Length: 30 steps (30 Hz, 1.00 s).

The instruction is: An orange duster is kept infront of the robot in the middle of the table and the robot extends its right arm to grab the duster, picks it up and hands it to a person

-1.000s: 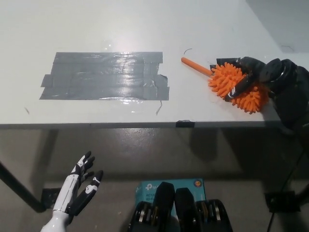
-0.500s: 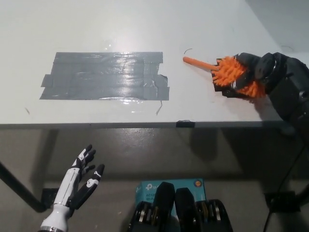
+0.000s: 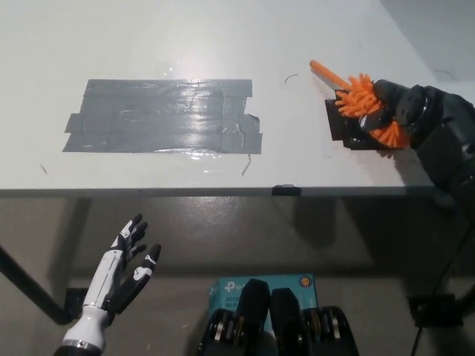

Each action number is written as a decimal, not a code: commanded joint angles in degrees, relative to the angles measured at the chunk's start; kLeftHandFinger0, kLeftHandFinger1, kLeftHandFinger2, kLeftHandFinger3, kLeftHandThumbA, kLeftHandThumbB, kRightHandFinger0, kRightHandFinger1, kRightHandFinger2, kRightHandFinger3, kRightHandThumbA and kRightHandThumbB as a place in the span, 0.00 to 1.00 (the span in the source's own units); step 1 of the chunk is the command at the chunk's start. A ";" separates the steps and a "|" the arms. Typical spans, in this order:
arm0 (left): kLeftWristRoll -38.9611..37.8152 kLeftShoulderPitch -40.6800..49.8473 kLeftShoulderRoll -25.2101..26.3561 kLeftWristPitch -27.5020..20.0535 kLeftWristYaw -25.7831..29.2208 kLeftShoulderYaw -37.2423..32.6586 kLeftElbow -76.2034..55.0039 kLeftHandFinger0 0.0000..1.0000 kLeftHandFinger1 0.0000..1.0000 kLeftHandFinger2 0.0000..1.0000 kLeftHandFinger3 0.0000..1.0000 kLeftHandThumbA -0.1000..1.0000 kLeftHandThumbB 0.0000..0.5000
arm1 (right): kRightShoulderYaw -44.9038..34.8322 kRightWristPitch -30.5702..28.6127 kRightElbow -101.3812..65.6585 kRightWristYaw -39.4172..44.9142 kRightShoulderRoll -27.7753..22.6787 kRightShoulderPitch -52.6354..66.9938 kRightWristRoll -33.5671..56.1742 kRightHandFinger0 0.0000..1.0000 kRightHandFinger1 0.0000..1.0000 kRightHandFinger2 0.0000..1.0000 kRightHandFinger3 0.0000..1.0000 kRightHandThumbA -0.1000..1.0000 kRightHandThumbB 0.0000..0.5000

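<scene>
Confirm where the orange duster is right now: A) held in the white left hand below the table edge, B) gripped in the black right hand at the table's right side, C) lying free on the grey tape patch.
B: the right hand is closed around the orange duster, its handle pointing up-left over the table; the left hand hangs open and empty below.

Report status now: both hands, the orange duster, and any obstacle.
Black right hand shut on orange bristly duster, handle pointing up-left. White left hand open, low beside the table. No obstacle visible near duster.
</scene>
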 commanded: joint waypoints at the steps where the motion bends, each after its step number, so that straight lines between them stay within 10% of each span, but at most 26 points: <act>1: -1.15 -1.28 -0.04 -2.33 -0.39 0.66 -0.37 0.95 1.00 1.00 1.00 0.71 0.14 | -10.45 -3.51 -2.49 -4.16 -1.62 2.93 9.42 0.03 0.45 0.27 0.68 0.00 0.32; 2: -1.11 -1.43 0.01 -2.43 -0.35 0.68 -0.32 0.94 1.00 1.00 1.00 0.71 0.13 | -14.00 -3.49 -2.68 -4.71 -1.41 3.29 11.93 0.02 0.47 0.41 0.41 0.00 0.30; 3: -1.00 -1.46 0.00 -2.45 -0.29 0.66 -0.41 0.94 1.00 1.00 1.00 0.71 0.14 | -18.46 -2.70 -3.01 -5.36 -1.05 3.66 15.06 0.01 0.47 0.51 0.45 0.00 0.32; 8: -0.76 -1.34 -0.04 -1.70 -0.11 0.67 -0.70 0.94 1.00 1.00 1.00 0.73 0.16 | -41.02 3.73 -8.05 -5.18 2.38 5.12 32.80 0.00 0.50 1.00 1.00 0.00 0.31; 11: -1.00 -1.28 -0.16 -1.83 -0.17 0.67 -0.46 0.94 1.00 1.00 1.00 0.73 0.16 | -44.57 6.44 -12.83 -5.25 3.91 6.43 34.58 0.00 0.47 0.99 1.00 0.00 0.40; 13: -0.58 -0.81 -0.24 -2.03 0.00 0.49 -0.30 0.94 1.00 1.00 1.00 0.73 0.15 | -48.53 6.99 -17.14 -0.56 5.73 8.34 39.47 0.00 0.39 0.79 1.00 0.00 0.26; 30: 0.14 2.70 -0.89 -1.86 0.68 0.26 -0.96 0.95 1.00 1.00 1.00 0.74 0.20 | -55.66 9.63 -34.00 -4.96 21.04 14.40 49.10 0.00 0.30 0.71 0.91 0.00 0.28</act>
